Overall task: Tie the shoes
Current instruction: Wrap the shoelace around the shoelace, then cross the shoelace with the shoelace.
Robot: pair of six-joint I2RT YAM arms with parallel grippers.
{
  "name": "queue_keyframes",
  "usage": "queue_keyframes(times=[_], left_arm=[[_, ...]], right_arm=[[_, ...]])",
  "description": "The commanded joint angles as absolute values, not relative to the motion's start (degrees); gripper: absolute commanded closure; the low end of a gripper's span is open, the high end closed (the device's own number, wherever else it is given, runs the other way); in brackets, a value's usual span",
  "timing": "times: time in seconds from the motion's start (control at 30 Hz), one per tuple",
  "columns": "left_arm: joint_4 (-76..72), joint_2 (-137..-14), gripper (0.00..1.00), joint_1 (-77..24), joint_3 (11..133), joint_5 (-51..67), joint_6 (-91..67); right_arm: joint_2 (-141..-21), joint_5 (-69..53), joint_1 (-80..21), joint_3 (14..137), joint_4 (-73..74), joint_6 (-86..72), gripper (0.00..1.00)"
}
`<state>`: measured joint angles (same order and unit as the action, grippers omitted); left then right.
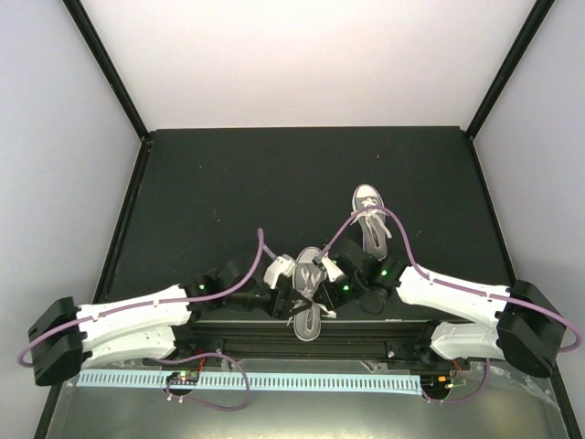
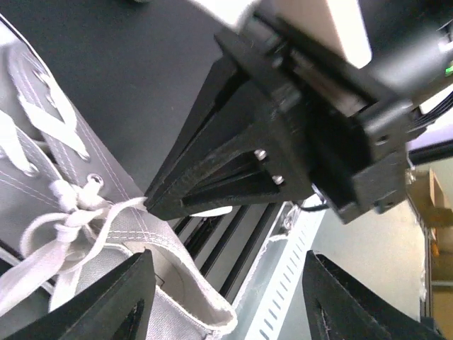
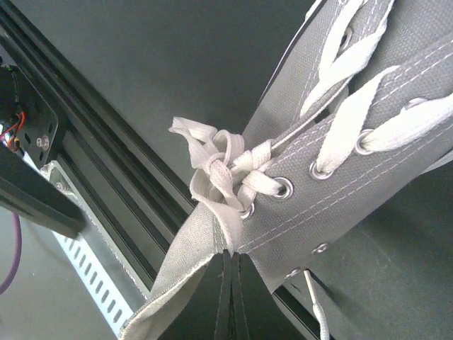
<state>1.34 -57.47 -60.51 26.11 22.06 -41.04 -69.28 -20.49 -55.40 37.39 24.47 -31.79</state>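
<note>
two grey shoes (image 1: pixel 309 294) (image 1: pixel 370 219), two robot arms (image 1: pixel 137 320) (image 1: pixel 457 294), one black table (image 1: pixel 228 183)

**benchlurker:** what's the space around your station like?

**me:** Pretty bare from where I sit. Matte black table top (image 1: pixel 274 183) with a few pale specks on it. The back wall (image 1: pixel 302 55) is plain white, and the left wall (image 1: pixel 55 183) and right wall (image 1: pixel 539 201) look a bit greyer. Black corner posts (image 1: pixel 105 66) run up where they meet. Along my near edge there's a black slotted rail (image 1: pixel 247 337), then a pale blue slotted cable duct (image 1: pixel 302 380) over a dull metal sheet (image 1: pixel 320 416).

**benchlurker:** lighting?

**me:** Soft and even, brightest on the back wall.
</note>
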Motion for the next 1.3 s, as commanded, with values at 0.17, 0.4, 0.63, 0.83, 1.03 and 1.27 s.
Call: queue_keyframes(times=[0.17,0.4,0.63,0.83,1.03,1.27], left_arm=[[7.6,-46.9,0.38,-57.6,20.6,9.6,-46.2],[7.8,-48.8,0.43,-56.6,16.4,13.2,-43.2],[1.4,-59.6,0.54,-56.6,17.5,22.2,-38.5],[-1.6,-64.9,0.58,-56.8,19.0,25.0,-35.8],[-5.1,-68.7,0.54,-56.8,19.8,26.0,-35.3],[-5.7,-73.0,0.82,-56.8,21.3,25.6,-34.5]], right_arm=[[-68.8,-20.3,-55.1,36.8,23.5,-31.4,0.98],[-68.4,-19.9,-55.1,37.0,23.6,-31.7,0.98],[-67.9,-19.1,-55.1,36.6,23.3,-32.3,0.98],[-67.9,-19.2,-55.1,36.8,23.1,-32.2,0.98],[-68.0,-19.3,-55.1,36.6,22.5,-32.5,0.98],[-68.2,-19.3,-55.1,36.8,22.6,-32.4,0.98]])
